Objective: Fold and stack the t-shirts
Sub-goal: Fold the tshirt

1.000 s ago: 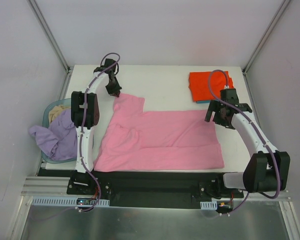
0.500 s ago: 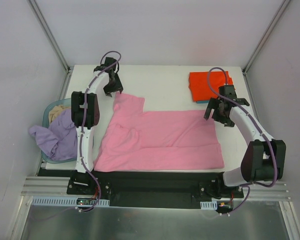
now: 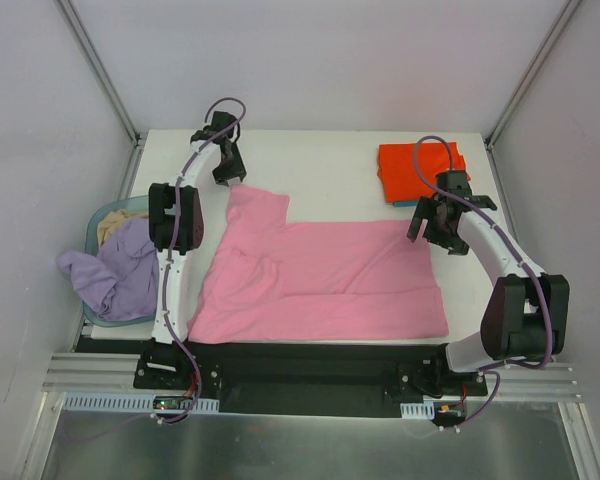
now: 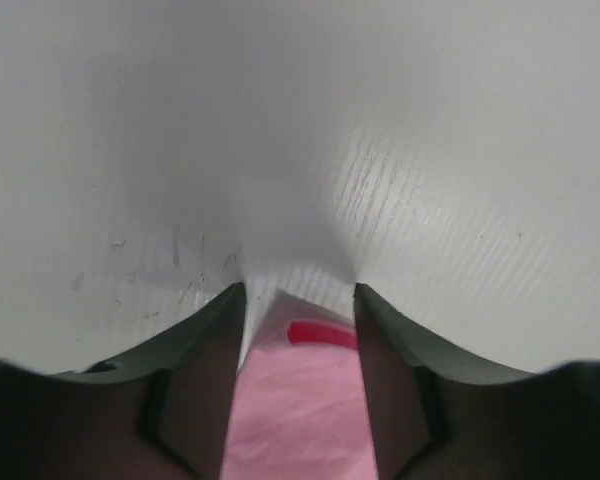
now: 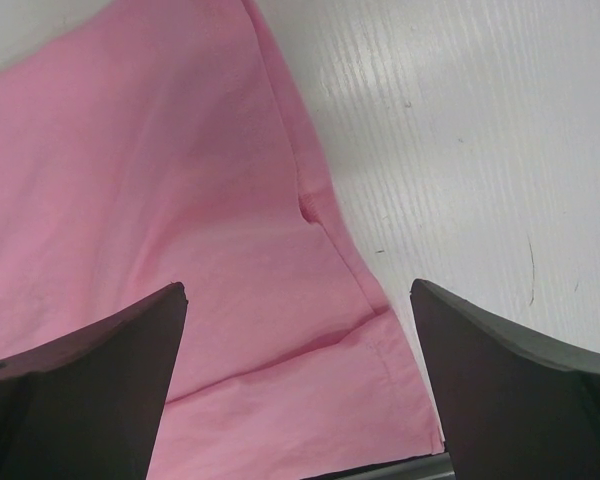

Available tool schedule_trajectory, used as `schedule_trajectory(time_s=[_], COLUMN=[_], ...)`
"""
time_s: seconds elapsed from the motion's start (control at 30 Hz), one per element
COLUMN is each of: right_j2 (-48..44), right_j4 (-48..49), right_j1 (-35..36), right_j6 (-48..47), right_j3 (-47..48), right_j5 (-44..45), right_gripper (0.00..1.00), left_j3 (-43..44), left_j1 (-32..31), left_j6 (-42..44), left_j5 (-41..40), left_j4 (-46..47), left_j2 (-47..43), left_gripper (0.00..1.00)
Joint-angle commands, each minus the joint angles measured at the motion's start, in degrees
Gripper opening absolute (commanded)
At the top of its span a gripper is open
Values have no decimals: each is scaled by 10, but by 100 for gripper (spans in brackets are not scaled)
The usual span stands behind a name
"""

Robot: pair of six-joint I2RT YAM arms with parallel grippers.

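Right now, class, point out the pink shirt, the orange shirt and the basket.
pink shirt [image 3: 320, 275], top view, its middle.
orange shirt [image 3: 398, 175], top view, left half.
basket [image 3: 98, 215], top view, far rim.

Round light-blue plastic basket [image 3: 93, 228] at the left edge of the white table [image 3: 320, 165].

The white surface [image 3: 330, 160] carries a bright pink t-shirt [image 3: 320, 275], spread flat across its near half. An orange-red t-shirt [image 3: 395, 170] sits folded at the far right corner, apart from the pink one.

Bright even overhead light, soft shadows, glare on table [image 5: 460, 120], wrist views blurred
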Motion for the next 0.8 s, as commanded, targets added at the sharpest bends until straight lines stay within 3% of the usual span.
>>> schedule_trajectory(time_s=[0.0,0.07,0.13,0.43,0.53,0.77], right_j2=[0,4,13,32,46,95], right_j4=[-10,-10,-8,-4,-3,-6], right_j1=[-6,-6,-6,-7,-7,-13], right_j6=[8,8,12,8,7,5], right_j3=[13,14,16,27,37,87], right_j5=[11,9,5,-6,-5,-16], right_gripper=[99,99,99,99,99,97], left_j3=[-33,-58,-77,-130,-130,-124], left_j1=[-3,-3,-4,-10,-10,-12], left_j6=[-3,-8,-21,-22,-21,-13], left_j5=[24,41,82,65,64,51], left_j4=[-13,-13,-13,-14,-13,-13], left_j2=[-16,-26,-41,-74,-74,-114], left_gripper=[37,26,20,18,0,0])
